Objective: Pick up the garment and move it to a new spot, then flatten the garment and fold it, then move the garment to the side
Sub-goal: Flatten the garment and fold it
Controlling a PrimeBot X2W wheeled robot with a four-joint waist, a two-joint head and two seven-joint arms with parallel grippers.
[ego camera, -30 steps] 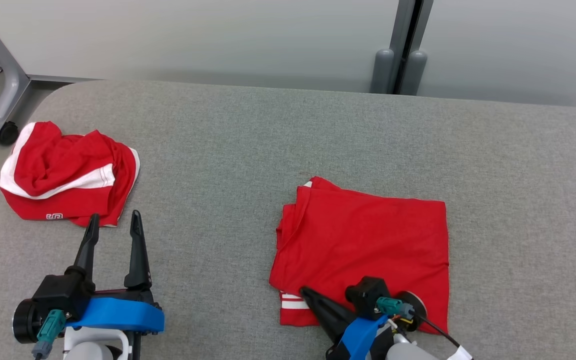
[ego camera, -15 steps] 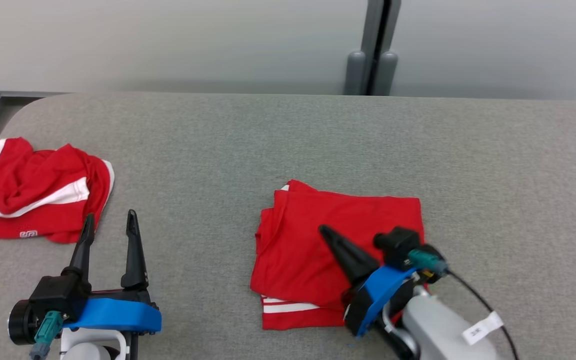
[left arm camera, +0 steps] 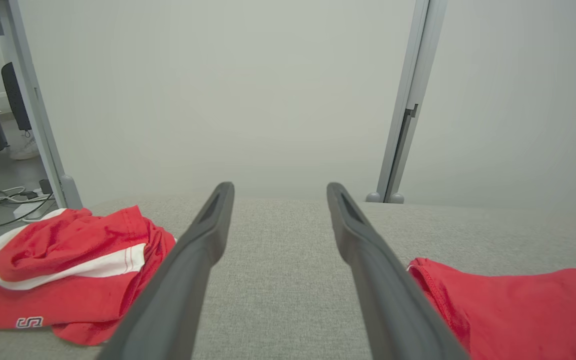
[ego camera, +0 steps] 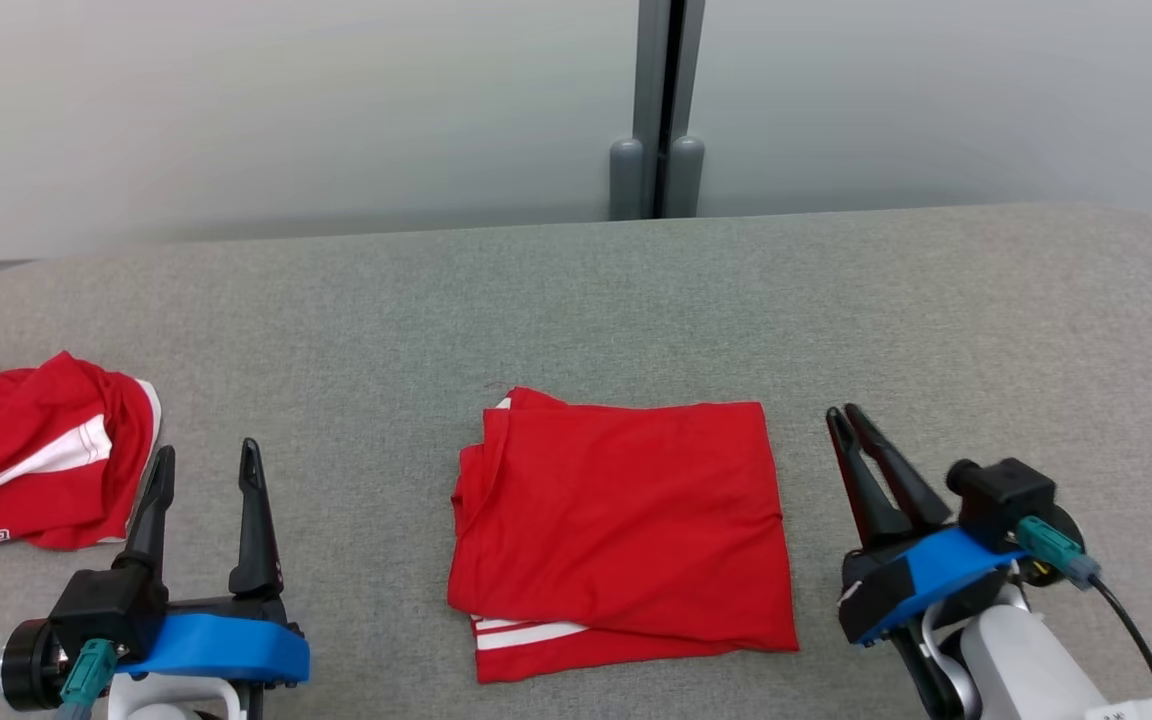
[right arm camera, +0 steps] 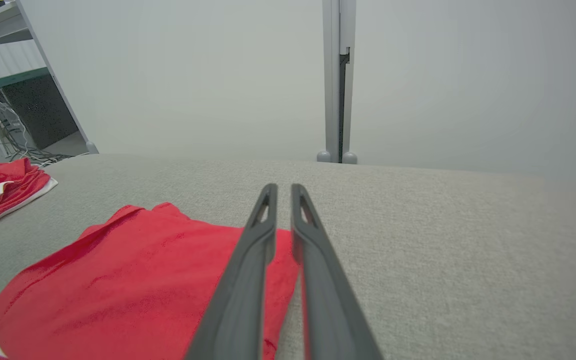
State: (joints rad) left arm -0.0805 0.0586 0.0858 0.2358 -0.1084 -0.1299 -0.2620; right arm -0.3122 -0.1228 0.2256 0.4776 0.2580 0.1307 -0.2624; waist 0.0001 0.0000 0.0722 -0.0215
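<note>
1. At the middle of the grey table lies the folded garment, a tidy red rectangle. A second red garment sits crumpled at the far left.
2. Your left gripper hovers spread wide and empty between the two garments. Your right gripper is just beside the folded garment's right edge, fingers drawn nearly together and holding nothing.
3. Judging by the neat fold, you're at the last step: moving it aside.
4. That calls for opening the right fingers, dropping onto the nearest edge and pinching every layer, or the fold may slip apart.
5. From the head view you get the white stripes at the near hem. The right wrist view gives you the slim gap between its fingers, and the left wrist view the crumpled garment's logo.
</note>
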